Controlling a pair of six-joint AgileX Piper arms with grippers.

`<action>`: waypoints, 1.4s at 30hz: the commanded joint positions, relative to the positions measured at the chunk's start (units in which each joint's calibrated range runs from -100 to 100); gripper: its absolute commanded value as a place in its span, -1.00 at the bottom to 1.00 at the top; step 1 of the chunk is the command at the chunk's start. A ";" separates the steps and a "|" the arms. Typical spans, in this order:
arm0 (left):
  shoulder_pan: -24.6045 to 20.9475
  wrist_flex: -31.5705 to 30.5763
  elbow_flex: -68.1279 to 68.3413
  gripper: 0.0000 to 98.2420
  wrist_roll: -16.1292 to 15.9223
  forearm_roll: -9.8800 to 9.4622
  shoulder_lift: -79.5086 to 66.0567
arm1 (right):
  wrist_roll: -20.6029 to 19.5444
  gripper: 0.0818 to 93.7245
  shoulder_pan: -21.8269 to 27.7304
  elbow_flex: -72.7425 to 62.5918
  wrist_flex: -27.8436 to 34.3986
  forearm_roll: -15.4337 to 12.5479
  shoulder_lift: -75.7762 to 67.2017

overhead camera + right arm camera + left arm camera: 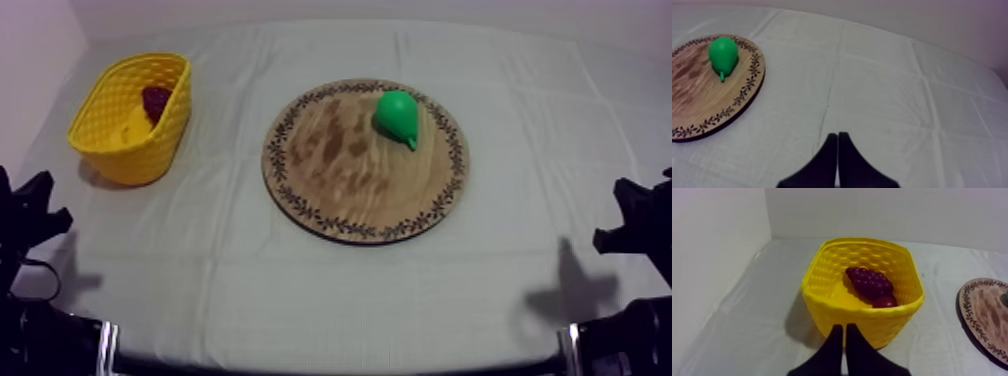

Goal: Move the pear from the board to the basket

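- Nothing of the job is done yet, as far as I can see: the pear (397,116) lies on the wooden board (340,195), on the far part of it towards the robot's right, and neither arm is anywhere near it
- The yellow basket (118,76) stands well apart from the board, at the robot's left side of the table; inside it sit a bunch of grapes (869,282) and a small red fruit (884,302), but no pear
- The left gripper (845,330) hangs just in front of the basket's near wall, jaws pressed together into a narrow wedge with nothing between them
- The right gripper (837,136) sits over bare cloth, well off from the board, jaws likewise together and empty
- So the whole run is left, I reckon: the reach to the board, the grasp, the lift, the carry across to the basket and the release
- The pear looks to be lying on its side; its fat end is turned to the far side of the table and its thin stem end points to the near edge, slanted a little to the robot's right
- Its long axis thus runs roughly far to near across the board, a touch diagonal
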 commanded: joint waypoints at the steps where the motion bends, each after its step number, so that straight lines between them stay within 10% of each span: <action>1: -0.36 1.54 0.09 -1.00 0.07 1.03 -0.02 | -0.03 -0.99 0.00 0.05 0.05 0.01 0.01; 17: -0.45 1.60 -0.53 -1.00 -0.55 0.91 -0.02 | -0.03 -0.99 0.00 0.05 0.05 0.01 0.01; 27: 2.11 3.34 -8.74 -1.00 2.66 -3.05 6.38 | -0.03 -0.99 0.00 0.05 0.05 0.01 0.01; 42: 5.78 18.18 -47.27 -1.00 -1.02 0.15 39.22 | -0.03 -0.99 0.00 0.05 0.05 0.01 0.01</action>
